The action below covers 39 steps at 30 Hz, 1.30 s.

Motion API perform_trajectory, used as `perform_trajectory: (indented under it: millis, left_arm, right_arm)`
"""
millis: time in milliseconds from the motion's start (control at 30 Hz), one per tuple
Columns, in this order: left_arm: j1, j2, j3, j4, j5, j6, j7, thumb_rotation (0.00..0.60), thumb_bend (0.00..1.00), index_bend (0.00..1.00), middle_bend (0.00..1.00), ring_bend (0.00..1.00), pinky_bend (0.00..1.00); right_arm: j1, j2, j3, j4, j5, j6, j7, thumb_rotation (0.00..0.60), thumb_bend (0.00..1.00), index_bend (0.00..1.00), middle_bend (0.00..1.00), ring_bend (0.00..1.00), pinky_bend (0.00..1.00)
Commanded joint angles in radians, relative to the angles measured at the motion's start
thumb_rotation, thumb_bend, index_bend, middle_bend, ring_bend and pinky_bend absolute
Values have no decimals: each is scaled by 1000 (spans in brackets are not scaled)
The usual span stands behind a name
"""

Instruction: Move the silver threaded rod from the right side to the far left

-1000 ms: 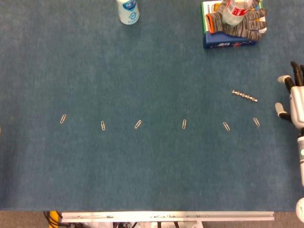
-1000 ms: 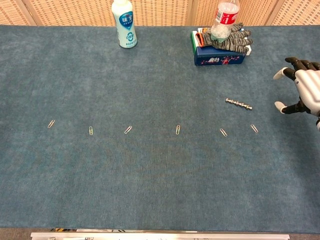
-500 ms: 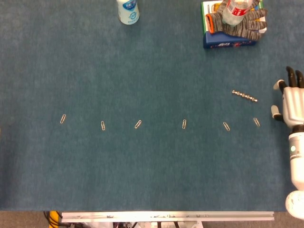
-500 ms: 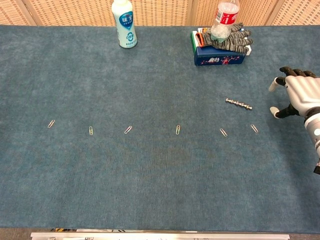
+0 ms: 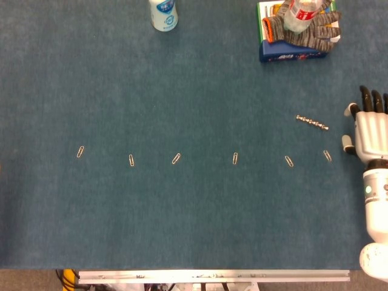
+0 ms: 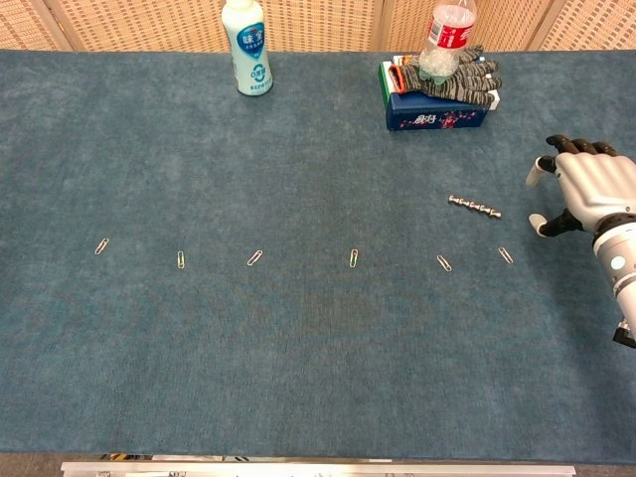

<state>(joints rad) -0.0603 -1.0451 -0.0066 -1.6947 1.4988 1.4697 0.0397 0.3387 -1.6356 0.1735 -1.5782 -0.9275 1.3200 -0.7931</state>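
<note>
The knobbly silver threaded rod [image 5: 312,123] lies flat; the right hand [image 5: 368,132] beside it holds nothing, fingers apart.

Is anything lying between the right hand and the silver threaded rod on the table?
Nothing visible does. The right hand is beside the silver threaded rod, with only bare blue table cloth between them. The nearest paper clip lies nearer the camera, off that line.

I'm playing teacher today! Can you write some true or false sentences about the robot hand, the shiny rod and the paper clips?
1. The right robot hand holds the silver rod. False: the rod lies on the table, apart from it.
2. Six paper clips lie in a row. True.
3. The rod is at the far left. False: it lies on the right.
4. A bottle rests on a glove. True.
</note>
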Motion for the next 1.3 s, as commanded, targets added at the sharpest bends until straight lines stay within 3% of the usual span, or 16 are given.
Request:
perform_trajectory:
  millis: [33, 400, 667, 833, 967, 1300]
  left_arm:
    - [0, 0, 1, -1, 1, -1, 2, 600, 448, 486, 429, 269, 254]
    - [0, 5, 4, -4, 6, -2, -7, 600, 448, 486, 429, 271, 257]
    - [3, 10, 7, -9, 14, 3, -17, 600, 448, 486, 429, 272, 267]
    - [5, 14, 6, -10, 14, 7, -21, 600, 448, 486, 429, 272, 270]
    - [5, 16, 6, -10, 13, 6, -23, 600, 448, 486, 429, 272, 272]
    - [6, 19, 7, -11, 11, 4, -25, 600, 448, 486, 429, 272, 278]
  right_arm:
    - [7, -4, -2, -6, 13, 6, -19, 600, 282, 378, 51, 0, 47]
    - [31, -30, 8, 0, 60, 33, -67, 600, 301, 393, 51, 0, 47]
    - [50, -90, -5, 80, 31, 35, -47, 600, 299, 389, 51, 0, 47]
    - [60, -120, -12, 124, 17, 28, -41, 600, 285, 280, 51, 0, 44]
    - [66, -132, -14, 141, 10, 23, -41, 600, 207, 184, 51, 0, 42]
    - [80, -146, -6, 159, 9, 12, -54, 600, 180, 167, 51, 0, 42]
